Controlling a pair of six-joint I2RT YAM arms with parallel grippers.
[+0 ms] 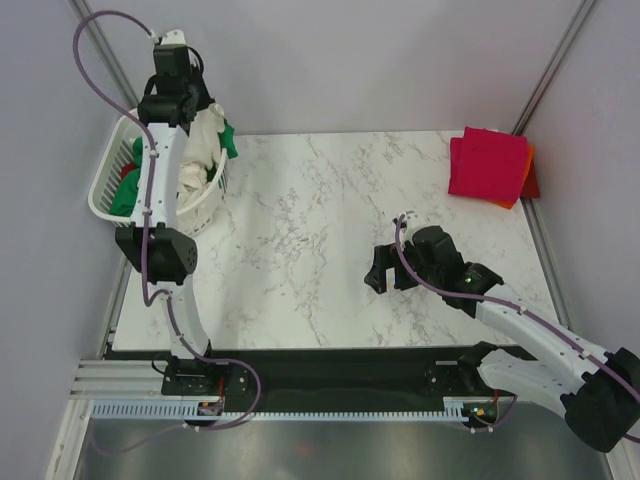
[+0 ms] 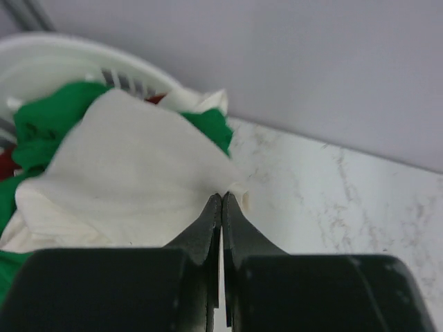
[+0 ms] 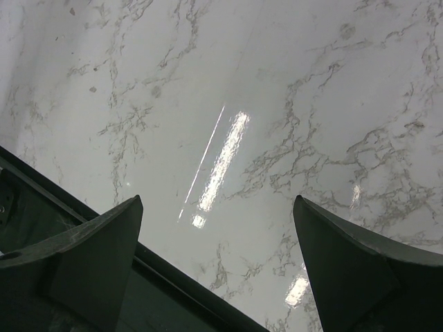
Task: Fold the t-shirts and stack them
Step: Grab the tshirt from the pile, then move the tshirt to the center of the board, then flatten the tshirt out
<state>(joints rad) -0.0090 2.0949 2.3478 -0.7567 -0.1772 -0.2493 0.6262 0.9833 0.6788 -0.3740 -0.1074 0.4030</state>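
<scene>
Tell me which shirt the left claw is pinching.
The cream-white shirt atop the basket: the left claw is shut on its edge. The green shirt lies under it; the pink shirt and orange shirt sit folded far right.

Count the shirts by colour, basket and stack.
Cream-white shirt: 1, in the basket, pinched by the left claw
Green cloth: 1 at least, basket
Red cloth: 1, basket
Crimson-pink shirt: 1, top of far-right stack
Orange shirt: 1, under it
Dark red shirt: 1, under the orange one
Total: 6 visible; buried ones cannot be told.
</scene>
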